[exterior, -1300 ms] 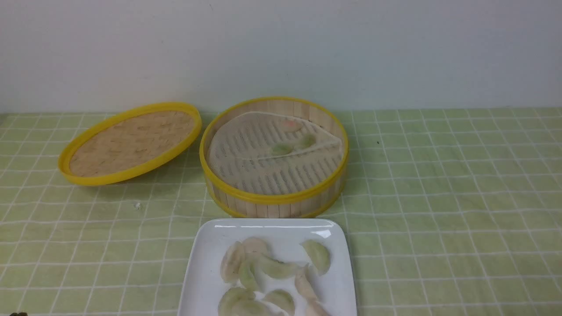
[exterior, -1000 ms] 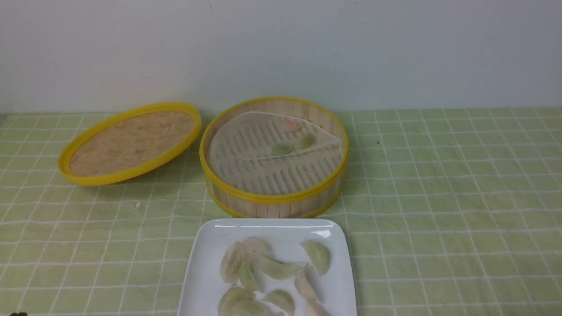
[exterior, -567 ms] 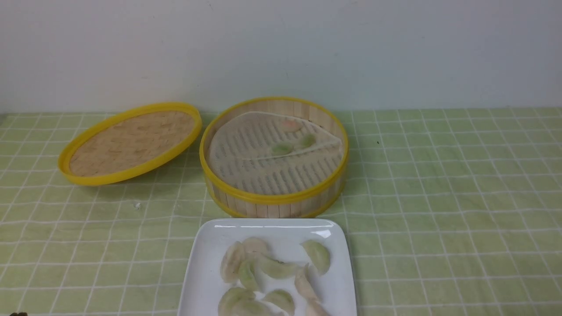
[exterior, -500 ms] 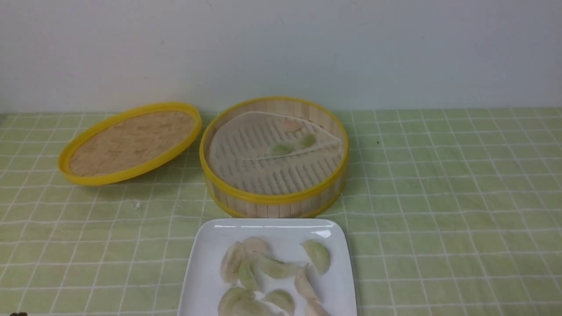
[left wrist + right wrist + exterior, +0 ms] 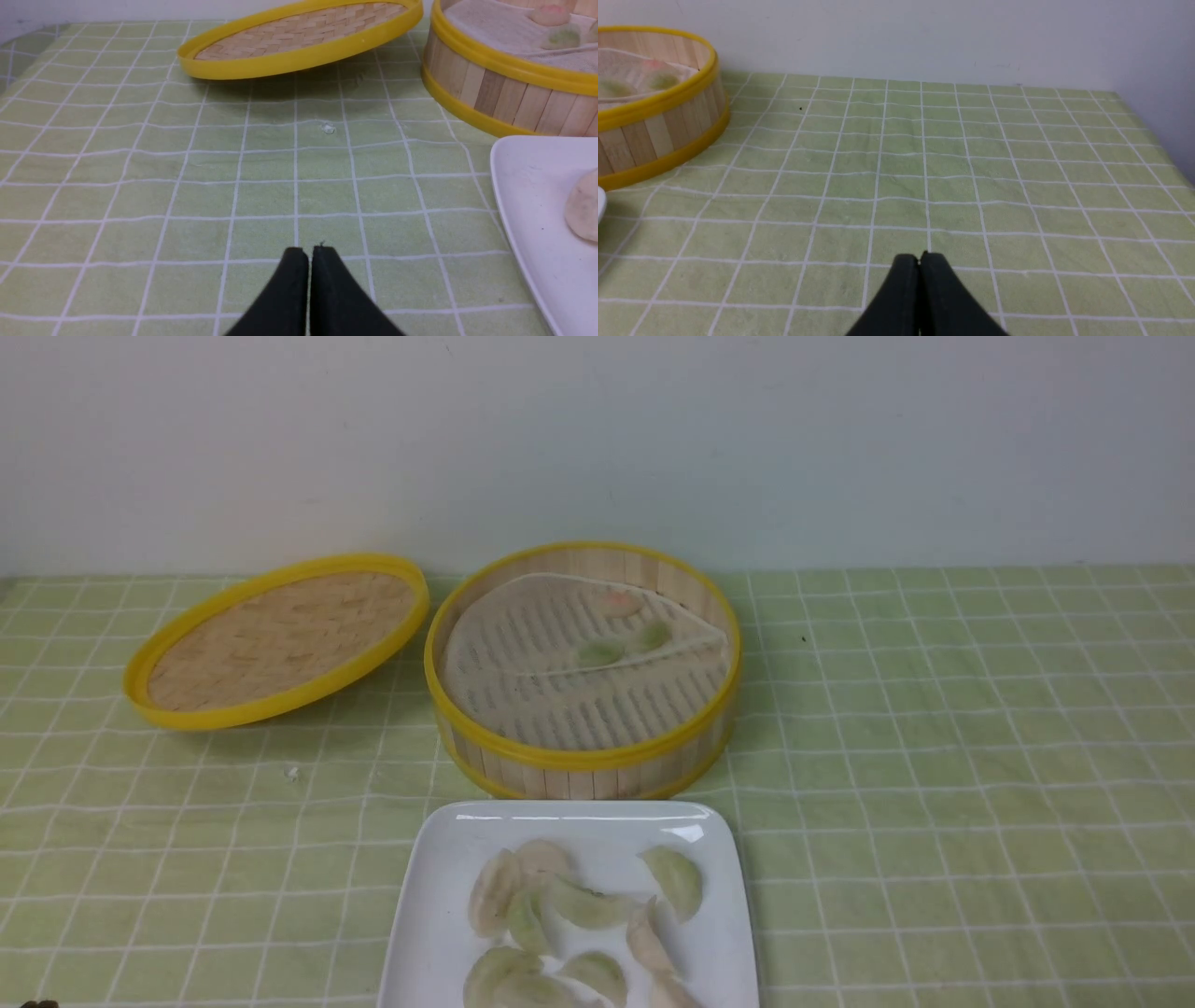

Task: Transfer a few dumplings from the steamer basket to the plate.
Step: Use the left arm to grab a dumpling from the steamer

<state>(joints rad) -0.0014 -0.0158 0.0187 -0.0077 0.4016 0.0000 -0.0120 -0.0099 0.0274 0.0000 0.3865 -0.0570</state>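
Observation:
The steamer basket (image 5: 583,761) stands mid-table with a whitish liner. Three dumplings lie under the folded liner there: a pinkish one (image 5: 616,603) and two green ones (image 5: 598,653). In front of it, the white square plate (image 5: 439,877) holds several pale dumplings (image 5: 583,905). Both arms are out of the front view. My left gripper (image 5: 308,252) is shut and empty, low over the cloth left of the plate (image 5: 528,186). My right gripper (image 5: 920,257) is shut and empty over the cloth right of the basket (image 5: 658,135).
The woven yellow-rimmed lid (image 5: 275,639) lies tilted to the left of the basket, one edge propped on it. A small white crumb (image 5: 292,772) sits on the green checked tablecloth (image 5: 934,756). A pale wall runs behind the table.

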